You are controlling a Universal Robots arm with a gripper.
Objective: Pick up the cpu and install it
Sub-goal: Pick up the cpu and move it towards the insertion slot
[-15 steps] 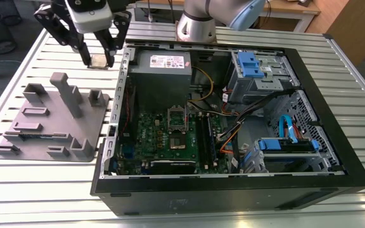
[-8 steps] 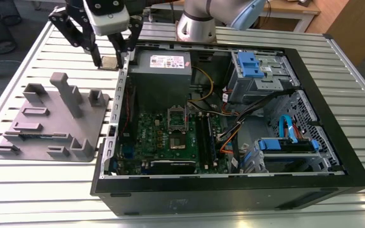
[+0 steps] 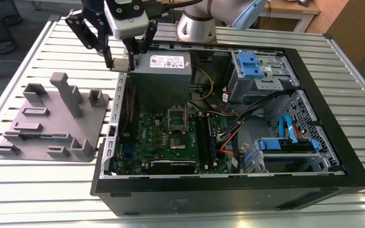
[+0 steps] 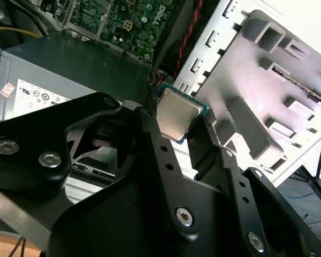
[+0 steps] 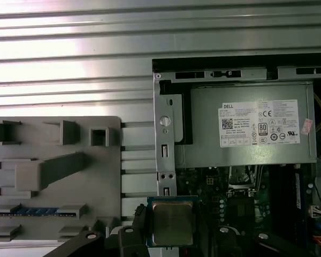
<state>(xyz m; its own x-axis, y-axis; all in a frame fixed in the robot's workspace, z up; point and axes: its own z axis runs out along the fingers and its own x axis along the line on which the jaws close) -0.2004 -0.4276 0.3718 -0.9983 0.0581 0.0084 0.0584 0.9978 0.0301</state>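
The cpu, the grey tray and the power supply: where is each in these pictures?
cpu (image 4: 176,115): second wrist view, on its silvery metal top.
grey tray (image 3: 92,124): exterior view, on a bare part of its flat base.
power supply (image 5: 203,126): first wrist view, on its bare grey face beside the label.

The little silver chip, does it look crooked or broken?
Nothing stands out. The chip sits squarely pinched in the tool, its silvery top smooth and unmarked. It hangs over the edge of the computer case, beside the grey power box, not in the green board.
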